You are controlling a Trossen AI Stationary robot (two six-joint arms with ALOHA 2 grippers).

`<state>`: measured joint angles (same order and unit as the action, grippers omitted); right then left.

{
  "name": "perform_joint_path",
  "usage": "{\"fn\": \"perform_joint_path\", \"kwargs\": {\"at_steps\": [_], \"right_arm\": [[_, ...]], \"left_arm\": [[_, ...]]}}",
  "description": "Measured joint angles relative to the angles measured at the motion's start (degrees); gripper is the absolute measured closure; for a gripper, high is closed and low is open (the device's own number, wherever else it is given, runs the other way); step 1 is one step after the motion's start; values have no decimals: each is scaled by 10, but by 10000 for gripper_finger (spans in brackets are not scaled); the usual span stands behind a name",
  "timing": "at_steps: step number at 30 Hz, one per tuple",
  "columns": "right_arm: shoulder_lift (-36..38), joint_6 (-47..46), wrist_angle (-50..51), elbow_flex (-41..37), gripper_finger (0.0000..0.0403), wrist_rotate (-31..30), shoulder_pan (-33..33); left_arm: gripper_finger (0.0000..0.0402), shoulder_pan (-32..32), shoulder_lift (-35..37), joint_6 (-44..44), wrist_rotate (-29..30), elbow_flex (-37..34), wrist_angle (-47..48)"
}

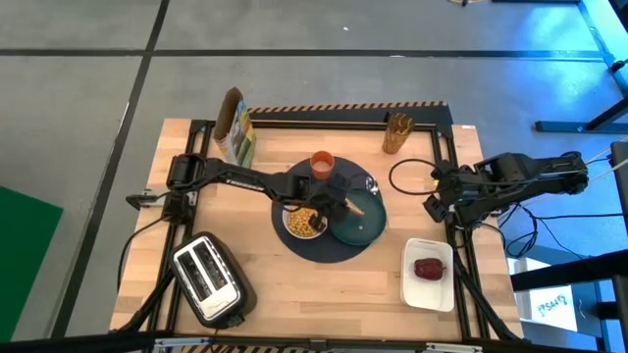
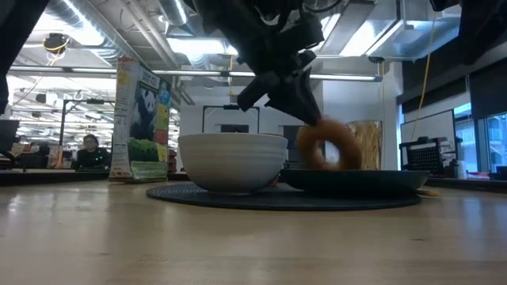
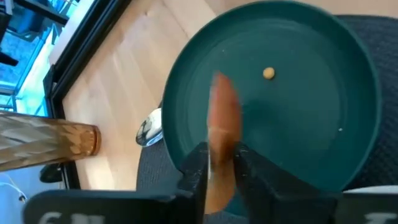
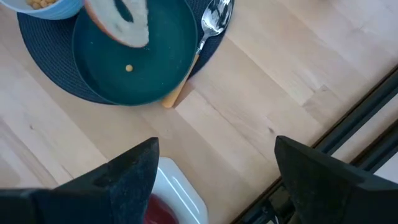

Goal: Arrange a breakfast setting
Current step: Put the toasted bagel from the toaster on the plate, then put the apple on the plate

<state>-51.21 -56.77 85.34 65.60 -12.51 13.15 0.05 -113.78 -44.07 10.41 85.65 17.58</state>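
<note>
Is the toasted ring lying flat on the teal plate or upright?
Upright: the toasted ring stands on edge over the teal plate, pinched by the left hand.

Toasted ring [image 3: 224, 134] is blurred in the left wrist view, its lower part hidden between the left gripper [image 3: 219, 163] fingers. Spoon [image 3: 149, 127] beyond the gripper is mostly covered by the teal plate [image 3: 311, 124] rim. Dark-red fruit [image 4: 163, 211] is cut off by the frame edge beside the right gripper [image 4: 214, 177].

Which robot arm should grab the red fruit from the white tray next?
Probably the right. Its hand is open and empty near the white tray holding the dark-red fruit. The left hand is busy, shut on the toasted ring over the teal plate.
</note>
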Motion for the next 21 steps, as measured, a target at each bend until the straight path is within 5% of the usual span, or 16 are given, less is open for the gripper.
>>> {"fn": "perform_joint_path", "kwargs": {"at_steps": [13,21], "right_arm": [[-7,-14,-35,0,95,13,0],[-23,-19,-81,-55,95,162,40]], "left_arm": [[252,5,11,13,57,0,71],[250,23,99,145,-21,0,101]]}}
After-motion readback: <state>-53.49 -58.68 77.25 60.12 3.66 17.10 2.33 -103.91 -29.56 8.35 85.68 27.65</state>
